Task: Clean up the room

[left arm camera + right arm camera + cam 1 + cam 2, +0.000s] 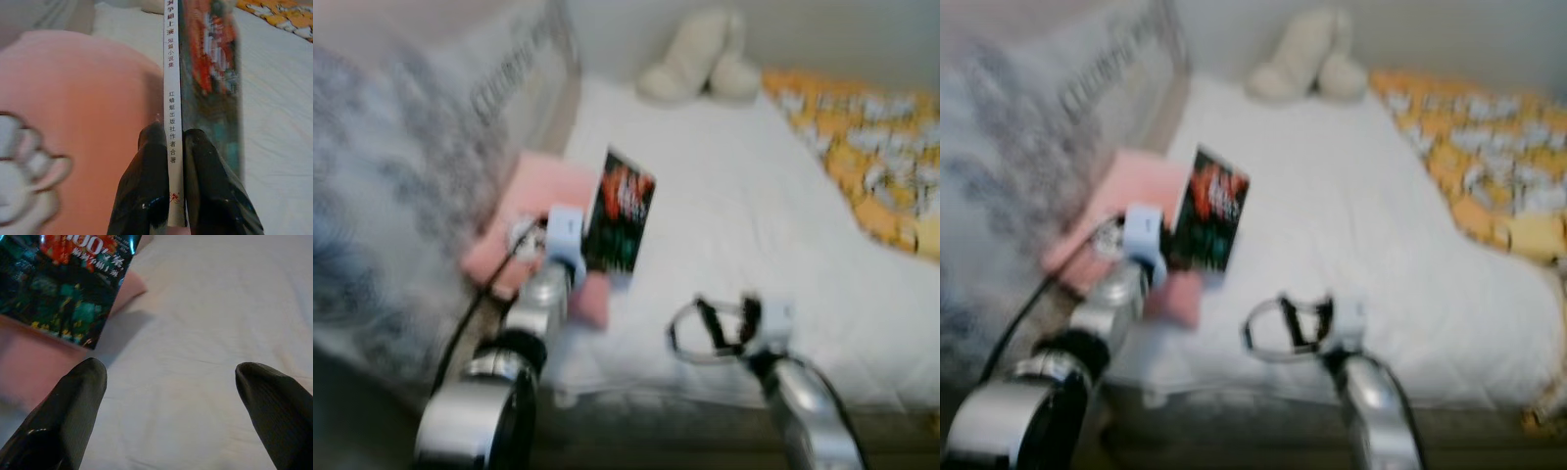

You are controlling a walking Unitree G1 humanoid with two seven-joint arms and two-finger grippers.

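The book (205,73) is held off the bed (744,225) in our left gripper (177,147), standing on edge with its white spine between the two black fingers (146,191), which close on the lower end of that spine and nothing more. That is the weak point we see from here: the hold takes only a thin strip at one end, so the weight of the pages above the gripper could lever the book round or let it slide out, above all if we turn or walk quickly; the head views are blurred, which suggests the camera may be moving, though we cannot be sure of that. Just below and beside the left gripper lies a pink pillow (533,230), and a swing that way could catch the book's corner on it. A dropped book would likely land on pillow or sheet, no harm done, but we would have to pick it up anew. Our right gripper (171,377) hangs over the white sheet with its fingers spread wide, holding and touching nothing; the book's lower corner is ahead of it and to one side, apart from it. Far beyond both grippers, at the head of the bed, a cream plush toy (700,59) and an orange patterned blanket (871,147) lie.
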